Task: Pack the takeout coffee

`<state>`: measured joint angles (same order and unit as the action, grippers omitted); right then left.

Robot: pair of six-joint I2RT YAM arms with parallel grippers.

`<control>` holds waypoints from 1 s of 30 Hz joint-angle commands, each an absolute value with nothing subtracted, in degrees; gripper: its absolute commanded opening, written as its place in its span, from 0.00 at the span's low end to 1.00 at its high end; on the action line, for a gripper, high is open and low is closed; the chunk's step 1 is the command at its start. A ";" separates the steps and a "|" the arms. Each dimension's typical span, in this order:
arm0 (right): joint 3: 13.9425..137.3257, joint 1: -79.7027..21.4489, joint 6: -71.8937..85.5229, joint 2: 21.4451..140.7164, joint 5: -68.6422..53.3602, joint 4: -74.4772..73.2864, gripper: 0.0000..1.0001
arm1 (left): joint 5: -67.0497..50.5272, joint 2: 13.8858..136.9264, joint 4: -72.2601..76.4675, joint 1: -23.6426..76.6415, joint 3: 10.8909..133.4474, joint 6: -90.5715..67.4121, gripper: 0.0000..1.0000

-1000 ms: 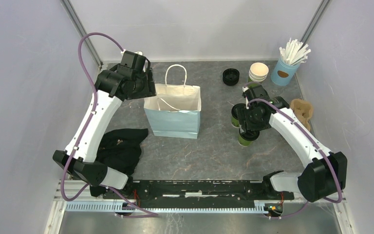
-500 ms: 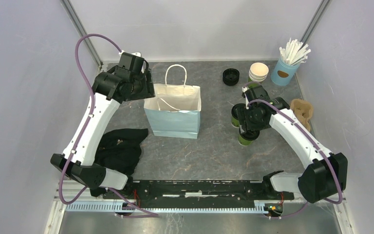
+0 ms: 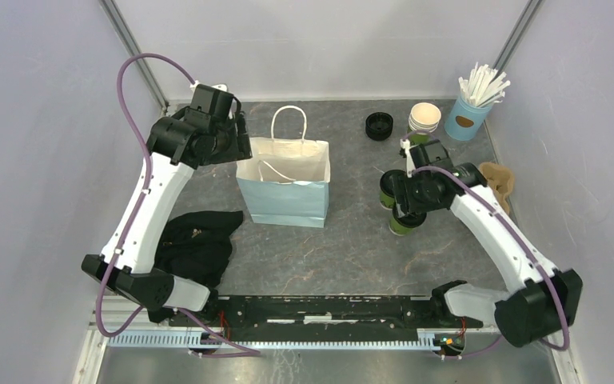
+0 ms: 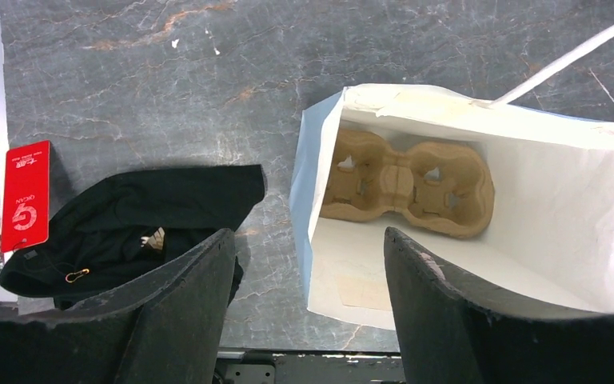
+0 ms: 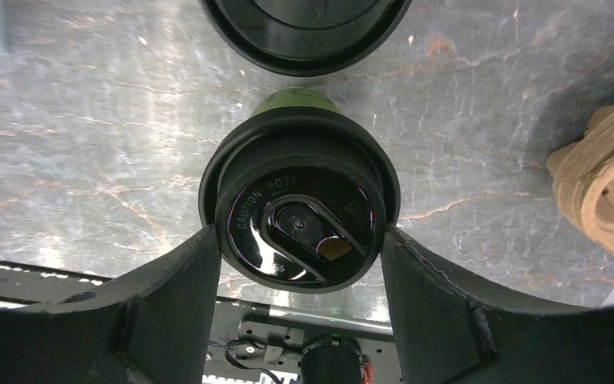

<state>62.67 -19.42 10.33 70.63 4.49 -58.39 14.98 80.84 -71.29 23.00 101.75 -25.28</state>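
Observation:
Two takeout coffee cups with green bodies and black lids stand right of centre. My right gripper [image 3: 409, 210] is over the nearer cup [image 3: 404, 227]. In the right wrist view its fingers [image 5: 184, 280] press both sides of that cup's lid [image 5: 300, 212], so the right gripper [image 5: 300, 236] is shut on it. The second cup [image 3: 386, 190] stands just behind, its lid [image 5: 304, 32] at the top edge. My left gripper [image 4: 308, 240] hangs open and empty above the left edge of the light blue paper bag [image 3: 284, 188]. A brown cup carrier [image 4: 408, 180] lies in the bag.
A black cloth [image 3: 196, 244] lies left of the bag. At the back right are a stack of black lids [image 3: 379, 126], lidless cream cups [image 3: 424, 118] and a blue holder of white sticks [image 3: 468, 120]. Another brown carrier [image 3: 496, 180] lies by the right arm.
The right gripper's fingers have closed in on the near cup's lid. The left wrist has shifted slightly left and back over the bag's edge.

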 commanded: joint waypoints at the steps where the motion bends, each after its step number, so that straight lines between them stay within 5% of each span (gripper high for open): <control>1: 67.25 -19.24 8.01 62.36 0.62 -56.73 0.57 | 16.28 81.43 -71.52 21.73 103.80 -25.00 0.74; 15: 75.21 -19.29 0.47 51.67 -15.86 -36.38 0.49 | 13.04 85.70 -65.59 21.30 100.77 -22.88 0.58; 26: 86.07 -21.91 -4.34 60.53 -33.72 -28.90 0.46 | 13.40 85.17 -57.43 21.32 97.39 -20.82 0.04; 30: 92.75 -30.32 -11.10 65.52 -31.08 -33.82 0.45 | 12.40 81.82 -51.60 21.34 94.43 -18.05 0.02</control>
<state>86.30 -23.90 -3.70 62.81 -29.36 -34.33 13.34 86.19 -59.35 21.50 96.51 -23.31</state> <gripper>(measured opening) 0.730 0.032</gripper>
